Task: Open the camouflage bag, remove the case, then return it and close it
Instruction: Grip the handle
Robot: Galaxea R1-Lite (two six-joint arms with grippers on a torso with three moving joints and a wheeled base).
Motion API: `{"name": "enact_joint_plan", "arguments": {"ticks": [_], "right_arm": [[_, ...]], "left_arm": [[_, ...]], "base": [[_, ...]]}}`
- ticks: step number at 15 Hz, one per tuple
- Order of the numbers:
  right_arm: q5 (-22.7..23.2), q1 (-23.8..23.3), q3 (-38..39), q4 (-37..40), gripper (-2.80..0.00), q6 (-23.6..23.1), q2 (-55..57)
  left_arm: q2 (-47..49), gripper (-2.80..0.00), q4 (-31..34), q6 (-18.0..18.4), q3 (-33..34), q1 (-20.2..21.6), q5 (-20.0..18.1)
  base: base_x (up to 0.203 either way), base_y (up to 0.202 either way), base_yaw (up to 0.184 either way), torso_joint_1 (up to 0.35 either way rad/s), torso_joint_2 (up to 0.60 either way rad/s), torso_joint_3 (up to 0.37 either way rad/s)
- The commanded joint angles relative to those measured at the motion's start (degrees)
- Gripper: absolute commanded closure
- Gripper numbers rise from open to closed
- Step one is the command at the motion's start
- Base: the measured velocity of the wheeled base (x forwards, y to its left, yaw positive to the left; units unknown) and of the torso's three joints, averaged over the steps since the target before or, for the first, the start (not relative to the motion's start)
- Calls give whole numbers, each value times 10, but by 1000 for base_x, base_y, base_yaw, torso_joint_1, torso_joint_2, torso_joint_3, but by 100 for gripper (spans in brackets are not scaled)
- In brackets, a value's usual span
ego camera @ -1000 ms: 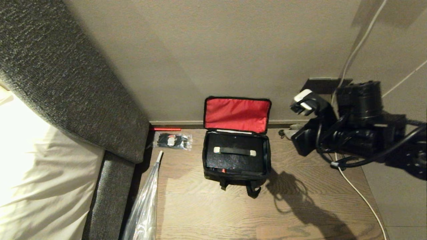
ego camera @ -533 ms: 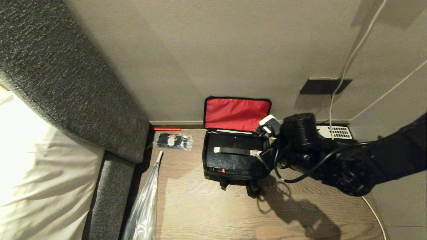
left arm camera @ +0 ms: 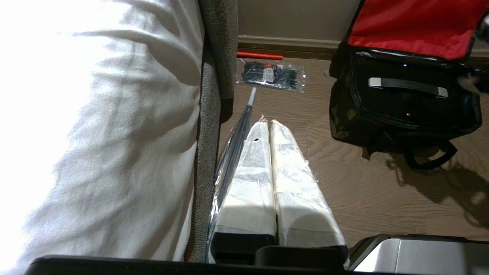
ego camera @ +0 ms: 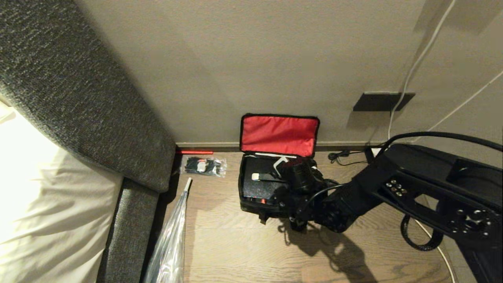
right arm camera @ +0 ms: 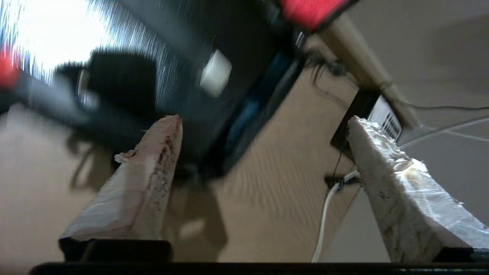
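The camouflage bag (ego camera: 241,188) stands on the wood floor against the wall, its red-lined lid (ego camera: 279,135) folded up and back. The black case (ego camera: 257,188) lies inside it, a grey strip (ego camera: 256,177) on top. My right gripper (ego camera: 287,167) hangs over the right half of the bag's opening and hides that part of the case. In the right wrist view the right gripper (right arm camera: 263,119) is open with nothing between its fingers, and the bag (right arm camera: 229,95) is blurred close ahead. My left gripper (left arm camera: 268,123) is shut and empty, parked low beside the bed, left of the bag (left arm camera: 344,114).
A clear packet of black items (ego camera: 203,165) lies left of the bag. A plastic-wrapped umbrella (ego camera: 173,236) leans along the grey bed frame (ego camera: 129,220). A white cable (ego camera: 434,239) runs over the floor at right. The wall stands right behind the bag.
My right arm has swung down and left from the right side to above the open bag, and its fingers have spread apart. The bag and case have not moved.
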Motion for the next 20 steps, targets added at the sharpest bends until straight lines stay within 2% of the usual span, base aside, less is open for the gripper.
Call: {"name": "enact_joint_plan", "arguments": {"ticks": [1, 3, 5, 6, 9, 11, 12, 15, 16, 20], "right_arm": [[-24, 3, -76, -35, -280, -15, 61], [-49, 7, -93, -102, -280, -50, 103], [-48, 7, -128, -141, -280, -146, 130], [-32, 7, -135, -148, -280, -160, 136], [97, 6, -149, -156, -280, -166, 152], [238, -3, -159, -151, -280, -171, 156], [293, -13, -162, -149, -280, -187, 156], [309, -58, -179, -131, -280, -316, 155], [315, -70, -192, -112, -280, -344, 153], [326, -75, -188, -58, -280, -308, 126]], "left_arm": [[-1, 0, 1, 0, 2, 1, 0], [-1, 0, 1, 0, 2, 1, 0], [-1, 0, 0, 0, 2, 1, 0], [-1, 0, 0, 0, 2, 0, 0], [-1, 0, 0, 0, 1, 0, 0], [-1, 0, 0, 0, 2, 0, 0], [-1, 0, 0, 0, 1, 0, 0], [-1, 0, 0, 0, 2, 1, 0], [-1, 0, 0, 0, 2, 1, 0], [-1, 0, 0, 0, 2, 1, 0]], "base": [[0, 0, 0, 0, 0, 0], [0, 0, 0, 0, 0, 0], [0, 0, 0, 0, 0, 0], [0, 0, 0, 0, 0, 0], [0, 0, 0, 0, 0, 0], [0, 0, 0, 0, 0, 0], [0, 0, 0, 0, 0, 0], [0, 0, 0, 0, 0, 0], [0, 0, 0, 0, 0, 0], [0, 0, 0, 0, 0, 0]]}}
